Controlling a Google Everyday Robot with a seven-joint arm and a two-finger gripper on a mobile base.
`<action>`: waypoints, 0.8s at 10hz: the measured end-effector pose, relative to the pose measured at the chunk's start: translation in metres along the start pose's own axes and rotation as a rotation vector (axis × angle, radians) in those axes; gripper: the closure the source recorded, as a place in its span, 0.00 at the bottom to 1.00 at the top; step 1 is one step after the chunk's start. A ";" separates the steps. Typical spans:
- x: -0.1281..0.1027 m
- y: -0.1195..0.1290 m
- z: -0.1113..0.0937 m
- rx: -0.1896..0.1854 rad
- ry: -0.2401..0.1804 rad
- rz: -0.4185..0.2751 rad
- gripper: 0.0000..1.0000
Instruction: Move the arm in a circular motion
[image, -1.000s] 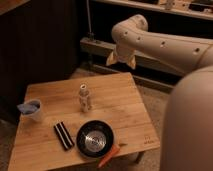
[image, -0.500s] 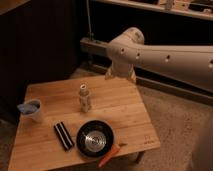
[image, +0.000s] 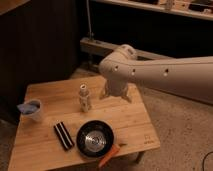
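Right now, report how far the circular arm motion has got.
Done: over the last second the arm swung from the upper right, leftward and down. In hand: its gripper hangs over the far side of the wooden table, right of the white figure. Left: no full loop shows yet, so closing the circle remains.

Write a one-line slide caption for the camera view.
Off-white robot arm reaches in from the right edge, its claw hanging over the wooden table near a small white bottle.

We see the arm (image: 165, 72) in a smooth, matt off-white shell, plastic by its look, as is the gripper (image: 116, 97) hanging over the table's far side. The table (image: 135, 120) is pale, bare wood. The bowl (image: 95, 138) is dark, with a shiny, metal-looking inside.
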 end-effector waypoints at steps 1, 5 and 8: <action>0.003 0.015 0.002 -0.021 0.010 -0.043 0.20; 0.001 0.100 0.010 -0.112 0.038 -0.232 0.20; -0.005 0.182 0.016 -0.198 0.053 -0.447 0.20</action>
